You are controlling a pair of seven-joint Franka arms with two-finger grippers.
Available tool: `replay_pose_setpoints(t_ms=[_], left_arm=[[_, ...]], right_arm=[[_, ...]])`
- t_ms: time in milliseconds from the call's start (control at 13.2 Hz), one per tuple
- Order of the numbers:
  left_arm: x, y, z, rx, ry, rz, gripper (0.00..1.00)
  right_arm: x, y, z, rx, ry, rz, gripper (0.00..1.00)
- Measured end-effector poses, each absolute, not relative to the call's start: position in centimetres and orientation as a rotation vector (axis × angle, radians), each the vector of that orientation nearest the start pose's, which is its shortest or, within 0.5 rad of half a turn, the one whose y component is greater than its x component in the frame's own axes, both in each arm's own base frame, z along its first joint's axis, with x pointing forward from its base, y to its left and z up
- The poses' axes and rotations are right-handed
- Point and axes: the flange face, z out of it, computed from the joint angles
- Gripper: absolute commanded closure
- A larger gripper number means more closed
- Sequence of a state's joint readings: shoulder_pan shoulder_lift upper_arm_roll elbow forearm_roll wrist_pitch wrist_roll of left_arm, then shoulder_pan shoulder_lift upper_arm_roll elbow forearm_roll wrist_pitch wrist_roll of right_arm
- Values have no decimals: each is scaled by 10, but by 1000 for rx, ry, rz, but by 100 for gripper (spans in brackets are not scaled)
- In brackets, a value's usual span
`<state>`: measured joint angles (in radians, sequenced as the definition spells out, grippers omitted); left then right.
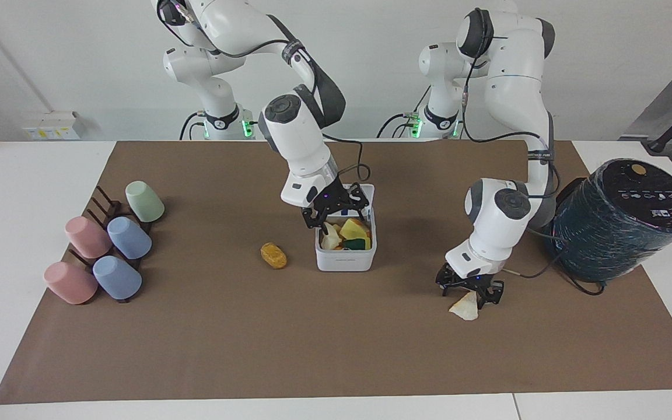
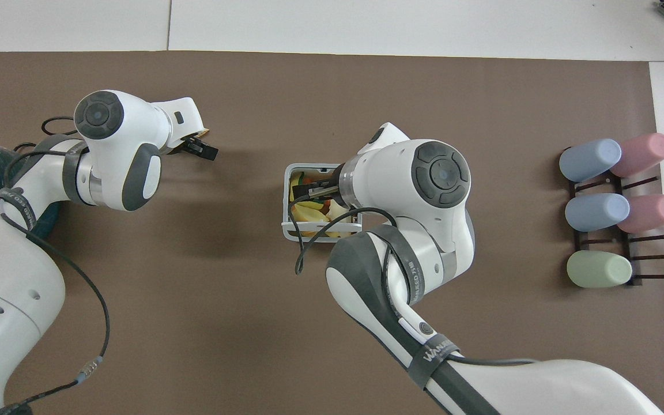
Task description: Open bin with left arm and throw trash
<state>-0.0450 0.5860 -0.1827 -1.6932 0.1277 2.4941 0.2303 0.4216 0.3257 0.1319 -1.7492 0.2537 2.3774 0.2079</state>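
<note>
The white bin (image 1: 345, 258) stands open mid-mat, with several coloured food pieces inside. My right gripper (image 1: 336, 211) hangs open and empty just over the bin's mouth; it also shows in the overhead view (image 2: 314, 187) over the bin (image 2: 287, 203). I cannot tell the cream lump from the other pieces inside. The golden-brown lump (image 1: 273, 255) lies on the mat beside the bin. My left gripper (image 1: 469, 289) is low, open, with its fingers either side of the pale wedge's (image 1: 465, 309) top. In the overhead view the left gripper (image 2: 196, 144) covers the wedge.
A big dark-teal cylinder (image 1: 622, 221) stands at the left arm's end, with a cable running along the mat. A dark rack with several pastel cups (image 1: 108, 245) sits at the right arm's end. A brown mat (image 1: 336, 350) covers the table.
</note>
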Motion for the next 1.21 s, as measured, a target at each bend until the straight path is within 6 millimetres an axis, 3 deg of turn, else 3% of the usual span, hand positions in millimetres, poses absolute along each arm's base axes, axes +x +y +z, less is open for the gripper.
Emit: replay_pose_setpoints(t_ms=[227, 453, 680, 907, 1209], left_arm=[[682, -145, 285, -3020, 804, -360, 96], [683, -145, 292, -3015, 805, -369, 100], [686, -144, 300, -3019, 800, -325, 100], [694, -151, 328, -3073, 768, -246, 100], [696, -188, 364, -3139, 677, -177, 100]], right_arm=[[583, 336, 432, -2777, -216, -304, 0], [605, 285, 460, -2775, -159, -389, 0], [627, 213, 462, -2815, -337, -397, 0], [627, 178, 443, -2821, -599, -344, 0], [611, 159, 392, -2792, -861, -267, 0]])
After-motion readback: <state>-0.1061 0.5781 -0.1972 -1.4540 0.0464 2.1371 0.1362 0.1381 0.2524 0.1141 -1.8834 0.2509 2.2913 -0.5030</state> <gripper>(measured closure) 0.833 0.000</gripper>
